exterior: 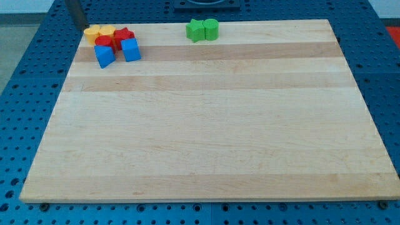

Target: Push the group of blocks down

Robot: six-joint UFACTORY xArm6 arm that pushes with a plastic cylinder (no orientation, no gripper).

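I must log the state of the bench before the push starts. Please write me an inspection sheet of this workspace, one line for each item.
Surface: pale wooden board, lying flat on a blue perforated table.
Job's things: a cluster at the board's top-left corner: two yellow blocks, a red cylinder, a red star, two blue blocks, touching or nearly so.
Clutter: two green blocks side by side at the top edge, apart from the cluster.
Grippers: right one fitted; my tip is just left of and above the yellow blocks.
Cables: nothing seen.
Surroundings: a dark base beyond the top edge.
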